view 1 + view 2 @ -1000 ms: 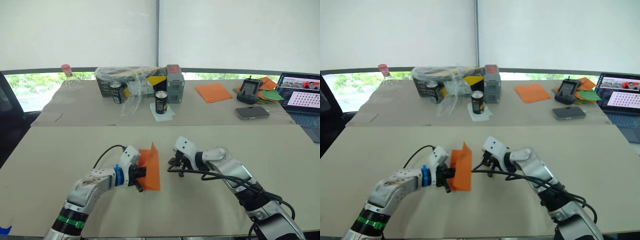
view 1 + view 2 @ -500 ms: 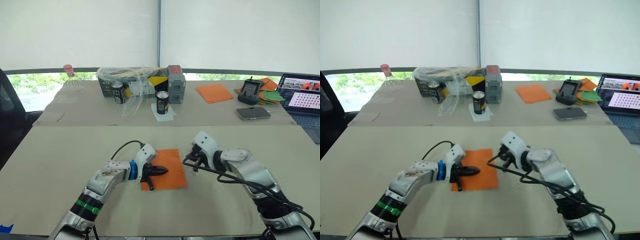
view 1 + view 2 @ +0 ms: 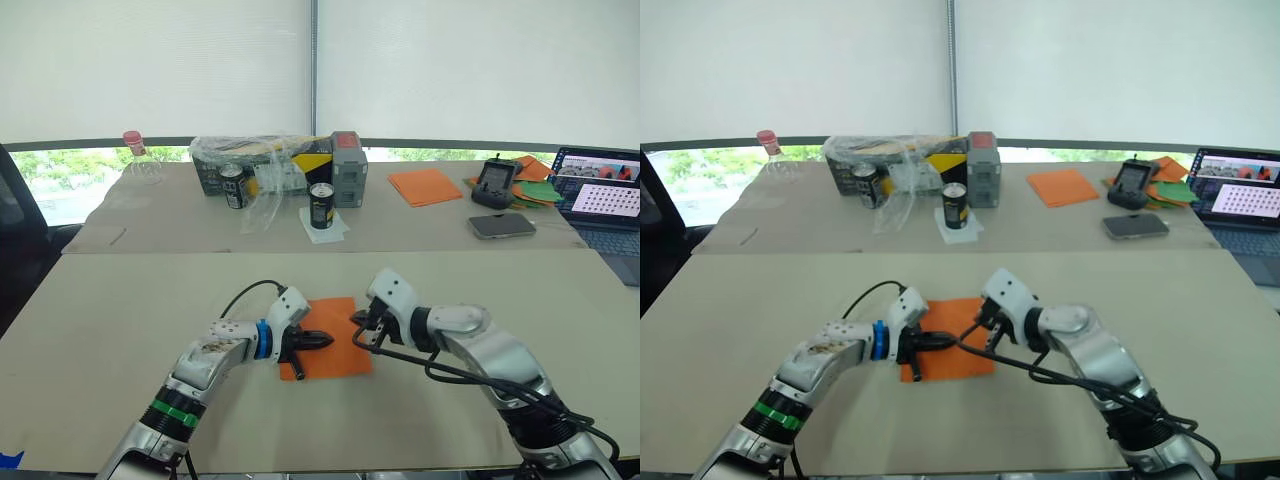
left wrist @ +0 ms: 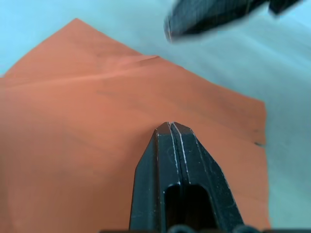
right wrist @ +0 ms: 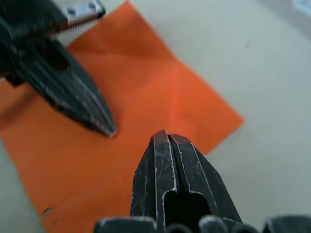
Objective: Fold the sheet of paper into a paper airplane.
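Note:
The sheet of paper (image 3: pixel 340 362) lies flat and orange on the near table, with faint creases across it (image 5: pixel 160 82). My left gripper (image 3: pixel 324 341) is shut, and its joined tips rest on the sheet's middle (image 4: pixel 172 126). My right gripper (image 3: pixel 357 327) is shut too and hovers at the sheet's right edge, a short way from the left one. Seen from the right wrist, its closed tips (image 5: pixel 165 136) sit over the paper, with the left gripper's fingers (image 5: pixel 82 104) beside them. Nothing is pinched in either gripper. No folded paper airplane is in view.
On the far table stand two cans (image 3: pixel 321 205), a boxed bundle in plastic wrap (image 3: pixel 270 160), a bottle (image 3: pixel 135 155), a stack of orange sheets (image 3: pixel 426 185), green papers (image 3: pixel 540 190), a handheld device (image 3: pixel 497 183), a phone (image 3: pixel 503 226) and a laptop (image 3: pixel 603 200).
A second ago the left gripper held the sheet standing up; it now lies flat under the shut tips. The right gripper has moved left to the sheet's right edge.

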Available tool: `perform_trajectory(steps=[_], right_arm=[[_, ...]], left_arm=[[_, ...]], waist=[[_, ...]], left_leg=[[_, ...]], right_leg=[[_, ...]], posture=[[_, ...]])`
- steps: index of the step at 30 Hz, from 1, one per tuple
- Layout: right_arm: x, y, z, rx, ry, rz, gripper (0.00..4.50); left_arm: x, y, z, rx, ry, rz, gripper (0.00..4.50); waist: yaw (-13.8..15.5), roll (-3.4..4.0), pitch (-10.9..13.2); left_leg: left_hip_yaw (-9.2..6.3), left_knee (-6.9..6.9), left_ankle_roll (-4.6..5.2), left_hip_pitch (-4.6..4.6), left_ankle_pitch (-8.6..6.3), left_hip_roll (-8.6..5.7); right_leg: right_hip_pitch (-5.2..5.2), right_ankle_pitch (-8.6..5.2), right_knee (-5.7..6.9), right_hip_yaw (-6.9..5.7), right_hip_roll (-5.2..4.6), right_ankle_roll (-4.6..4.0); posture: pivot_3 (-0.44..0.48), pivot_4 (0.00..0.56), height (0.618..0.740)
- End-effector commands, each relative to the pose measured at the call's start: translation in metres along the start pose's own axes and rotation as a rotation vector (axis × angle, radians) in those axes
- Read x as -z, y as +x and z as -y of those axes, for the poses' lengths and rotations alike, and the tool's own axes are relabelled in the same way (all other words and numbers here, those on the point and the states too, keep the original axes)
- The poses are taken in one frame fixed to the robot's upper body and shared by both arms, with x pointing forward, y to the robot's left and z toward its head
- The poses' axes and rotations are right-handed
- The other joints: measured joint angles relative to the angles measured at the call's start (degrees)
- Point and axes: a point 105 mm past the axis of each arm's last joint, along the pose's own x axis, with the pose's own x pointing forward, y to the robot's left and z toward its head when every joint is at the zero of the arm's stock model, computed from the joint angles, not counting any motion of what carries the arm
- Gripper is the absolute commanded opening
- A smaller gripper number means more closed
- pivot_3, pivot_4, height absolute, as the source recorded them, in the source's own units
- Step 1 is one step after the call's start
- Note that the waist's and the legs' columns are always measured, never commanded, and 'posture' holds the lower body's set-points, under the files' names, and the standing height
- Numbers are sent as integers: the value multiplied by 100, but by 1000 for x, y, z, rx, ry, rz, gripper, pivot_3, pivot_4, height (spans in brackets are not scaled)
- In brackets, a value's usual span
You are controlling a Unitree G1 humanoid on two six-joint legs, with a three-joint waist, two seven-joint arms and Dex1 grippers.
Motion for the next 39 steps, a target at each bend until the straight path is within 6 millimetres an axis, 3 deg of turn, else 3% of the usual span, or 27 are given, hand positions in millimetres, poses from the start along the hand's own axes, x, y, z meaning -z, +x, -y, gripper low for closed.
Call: perform_trajectory(steps=[1, 5, 8, 9, 12, 15, 18, 20, 23, 29, 32, 39], right_arm=[[0, 9, -11, -61, 35, 30, 28], [15, 18, -16, -84, 13, -38, 28], [13, 16, -13, -78, 2, -30, 28], [4, 14, -13, -80, 25, 19, 28], [-24, 1, 0, -29, 21, 153, 28], [-42, -15, 26, 98, 55, 247, 28], [-39, -20, 45, 192, 103, 243, 28], [-29, -16, 45, 171, 155, 208, 28], [-21, -9, 45, 145, 248, 208, 904], [-13, 8, 54, 184, 283, 186, 2965], [-9, 17, 48, 131, 268, 157, 3998], [-4, 33, 50, 77, 286, 137, 3998]], left_arm=[[9, -4, -10, -95, -34, -4, 0], [5, 8, -5, -96, -49, 31, 0], [1, 11, -3, -99, -54, 47, 0], [3, 11, -2, -100, -67, 44, 0], [15, 9, 1, -108, -107, 10, 0], [24, 8, 2, -129, -131, -18, 0], [24, 8, 1, -144, -138, -15, 0], [24, 10, 3, -140, -132, -16, 0], [25, 12, 7, -128, -115, -28, 0], [25, 13, 8, -130, -105, -31, 0], [25, 14, 9, -131, -103, -31, 0], [26, 16, 12, -127, -107, -30, 0]], waist=[[1, 0, 0], [23, 0, -1], [29, 0, -1], [26, -1, -1], [16, 0, -1], [15, 0, -1], [15, 0, -1], [17, 0, -1], [12, 0, -1], [9, 0, -1], [12, 0, -1], [12, 0, -1]], left_leg=[[0, 0, 0, 0, 0, 1], [0, 3, 0, 5, 0, 0], [-3, 6, 0, 21, 0, -2], [-4, 5, 1, 29, -1, -2], [-6, 3, 2, 32, -2, -1], [-7, 2, 4, 32, -3, 1], [-7, 0, 4, 36, -3, 1], [-6, -3, 4, 42, -3, 2], [-6, -4, 5, 48, -3, 2], [-4, -4, 5, 48, -3, 1], [-4, -4, 5, 47, -3, 0], [-4, -4, 5, 52, -4, 1]], right_leg=[[-1, 0, 1, 0, 1, 0], [4, 0, 4, 0, -1, 0], [32, 0, -3, -3, -1, 0], [40, 0, -5, -4, -1, 1], [43, 0, -7, -4, 0, 1], [43, 0, -8, -4, 1, 1], [45, 0, -8, -4, 0, 1], [48, 0, -8, -4, 1, 1], [58, 0, -14, -4, 1, 1], [58, 0, -14, -2, 0, 1], [59, 0, -15, -3, -1, 1], [64, 0, -17, -3, -1, 1]], posture=[[0, 150, 740], [0, 150, 740], [0, 150, 740], [0, 150, 740], [0, 150, 740], [0, 150, 740], [0, 150, 740], [0, 150, 740], [0, 150, 740], [0, 150, 740], [0, 150, 740], [0, 150, 740]])
